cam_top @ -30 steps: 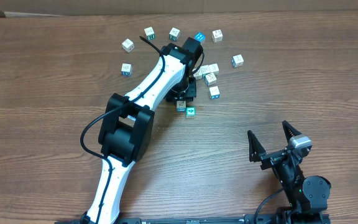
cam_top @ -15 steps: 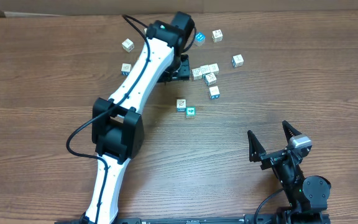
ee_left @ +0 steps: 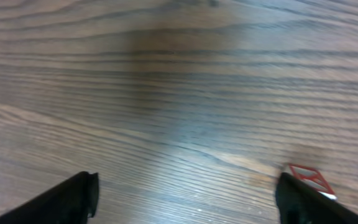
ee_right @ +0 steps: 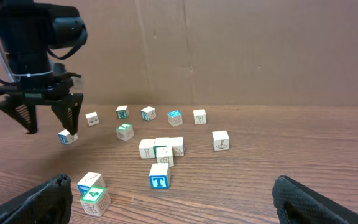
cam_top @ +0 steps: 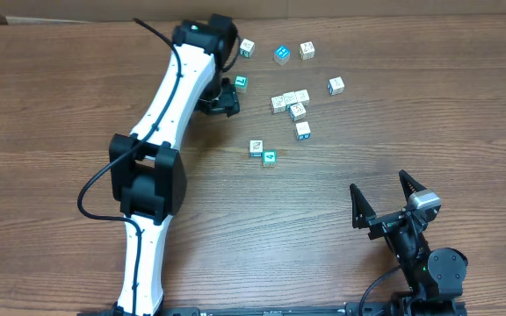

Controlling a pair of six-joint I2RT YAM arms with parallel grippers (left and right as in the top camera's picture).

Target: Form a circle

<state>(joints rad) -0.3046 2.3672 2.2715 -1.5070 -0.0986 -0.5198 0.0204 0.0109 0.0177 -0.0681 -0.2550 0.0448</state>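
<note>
Left jaws are seen released: in the left wrist view their dark fingertips [ee_left: 73, 198] are set wide at the lower corners, with only bare wood between them, and nothing is held. Right jaws are likewise spread in a wide V and are empty.

No circle is made out. The cubes [cam_top: 297, 111] are scattered to the right of the left jaws and well ahead of the right jaws. A tight cluster of four is packed together, a pair [cam_top: 263, 153] lies nearer the right jaws, and a loose row [ee_right: 148, 113] is strung along the far side. A teal-topped cube [cam_top: 241, 82] lies just beside the left jaws. A red-faced cube [ee_right: 66, 137] is seen at one tip of the left jaws; whether it is touched cannot be told. All are small and square-edged, with white, teal, blue or red faces bearing printed symbols.

The left arm [cam_top: 161, 114], made of white links and black joints, is stretched diagonally far across the bench [cam_top: 393, 132], its wrist bent downward, and a black cable [cam_top: 90, 189] is looped at its elbow. The right arm [cam_top: 429, 263], black, is kept folded at the near edge.

The bench is brown with a streaked wood grain, and a plain brown wall [ee_right: 229, 50] is seen behind it.
</note>
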